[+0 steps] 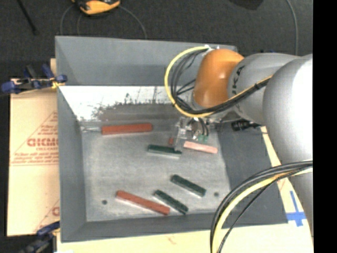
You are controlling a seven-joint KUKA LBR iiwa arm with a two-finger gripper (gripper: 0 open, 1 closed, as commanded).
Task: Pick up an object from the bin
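So the pale pink bar (202, 148) lies flat on the floor of the bin (69, 162), toward the back right, and the claw (188, 135) sits right over its left end. Honestly can't tell if the claw is spread or pressed together, too much arm and cable in the way. Just left of the pink one is a dark green bar (162, 151), almost end to end with it. Further back left lies a long brown-red bar (126, 128). Near the front: a second green bar (188, 185), a third green bar (171, 202), and a red bar (142, 202) meeting that last one's left end.
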